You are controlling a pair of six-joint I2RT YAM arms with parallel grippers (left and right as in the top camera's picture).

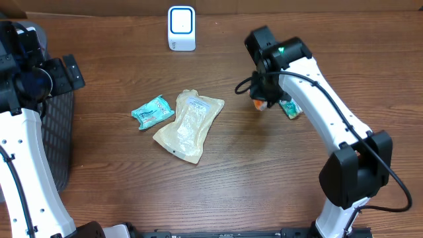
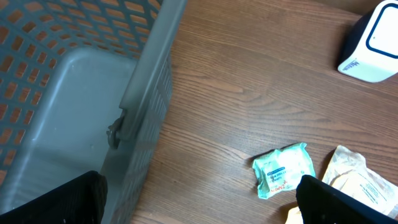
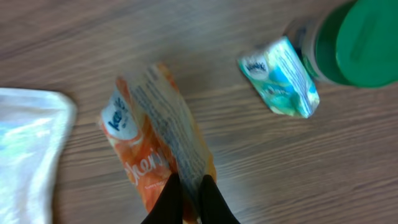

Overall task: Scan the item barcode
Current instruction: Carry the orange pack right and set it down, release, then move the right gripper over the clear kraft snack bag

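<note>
Orange packet (image 3: 149,149) pinched at one end in the right claw (image 3: 186,196), fingers shut tight on the wrapper. White printed panel turned toward the wrist camera, lettering too blurred to read. Held over the right half of the tabletop (image 1: 231,185), toward the far edge; lifted clear of the wood.

Just beside it, toward the right edge, a small teal sachet (image 3: 280,78) lying flat. Next to that, a green-capped container (image 3: 360,40), only partly in view.

White scanner (image 1: 181,28) with a blue outline, upright at the far edge near the middle, well apart from the orange packet.

Near the middle of the tabletop, a beige pouch (image 1: 189,125) lying slantwise. Teal pack (image 1: 153,111) just beside its left side, touching or nearly so. Grey mesh basket (image 1: 59,132) at the left edge.

Left claw (image 2: 198,186) spread wide, gripping nothing, hanging over the basket's right wall. One finger (image 2: 62,199) above the basket's inside, the other above the wood just beside the basket.
</note>
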